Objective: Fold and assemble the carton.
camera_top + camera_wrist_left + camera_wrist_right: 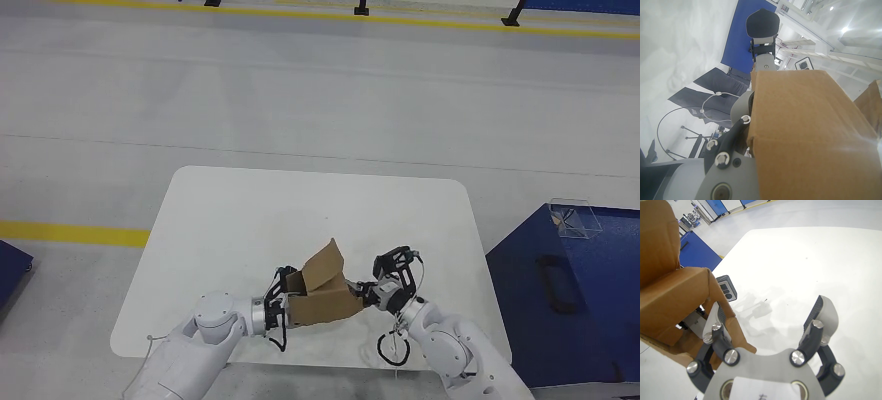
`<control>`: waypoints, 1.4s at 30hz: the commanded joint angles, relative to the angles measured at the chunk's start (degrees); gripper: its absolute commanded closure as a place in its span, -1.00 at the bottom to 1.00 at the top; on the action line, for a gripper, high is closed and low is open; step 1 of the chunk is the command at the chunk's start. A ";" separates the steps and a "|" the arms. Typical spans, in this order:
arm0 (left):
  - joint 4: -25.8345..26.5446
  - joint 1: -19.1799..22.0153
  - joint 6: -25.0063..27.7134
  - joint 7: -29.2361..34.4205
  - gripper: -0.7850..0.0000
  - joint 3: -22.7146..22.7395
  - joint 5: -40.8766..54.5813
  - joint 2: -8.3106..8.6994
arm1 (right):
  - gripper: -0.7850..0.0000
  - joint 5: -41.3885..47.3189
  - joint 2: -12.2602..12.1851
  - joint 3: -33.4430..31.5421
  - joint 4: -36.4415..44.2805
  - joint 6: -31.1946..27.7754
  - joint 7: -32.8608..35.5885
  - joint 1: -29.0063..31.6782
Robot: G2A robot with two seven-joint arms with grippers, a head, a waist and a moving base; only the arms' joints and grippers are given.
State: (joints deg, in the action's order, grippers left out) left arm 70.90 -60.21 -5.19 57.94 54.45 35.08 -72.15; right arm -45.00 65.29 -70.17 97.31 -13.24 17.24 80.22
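Pale floor (320,90) w/ yellow line (70,235) ran under white, round-cornered table (300,210). Blue cabinet (560,300) stood just off table's right edge, clear box (575,218) on top. Brown carton (322,290) was near front edge btw both arms (one flap up), well apart from far edge. Right end effector (768,306) was spread open, one finger (719,313) against a carton flap. Left end effector (283,297) at carton's other end; it gripped the thin end wall.

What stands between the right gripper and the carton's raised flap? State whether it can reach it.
Probably yes. The right gripper is open beside the carton, with one finger by a lower flap. A folded carton panel lies between it and the raised flap just above.
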 commanded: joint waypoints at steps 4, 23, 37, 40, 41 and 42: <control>-0.05 -0.12 0.05 -0.26 1.00 0.57 0.44 0.07 | -1.00 1.34 -0.37 -3.39 1.20 -0.65 -1.55 1.65; -0.21 -0.65 1.87 -5.57 1.00 2.24 1.47 -0.13 | -1.00 0.88 -1.56 -9.05 7.49 -7.22 -0.83 10.58; 0.12 -1.21 2.20 -4.11 1.00 1.74 0.87 -0.23 | -1.00 -3.29 0.20 0.21 2.87 -1.33 -3.51 3.72; 0.08 -1.33 2.23 -3.99 1.00 1.85 1.02 -0.24 | -1.00 -3.21 0.29 0.41 2.48 -1.47 -3.64 3.46; 0.07 -1.33 2.21 -3.90 1.00 1.87 1.05 -0.23 | -1.00 -3.02 0.32 0.40 2.42 -1.52 -3.71 3.46; 0.05 -1.33 2.20 -3.85 1.00 1.90 1.04 -0.23 | -1.00 -2.83 0.33 0.39 2.35 -1.67 -3.70 3.47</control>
State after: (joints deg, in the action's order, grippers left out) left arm 70.96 -61.55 -2.97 54.04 56.33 36.13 -72.39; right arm -48.01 65.61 -69.76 99.72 -14.80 13.53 83.67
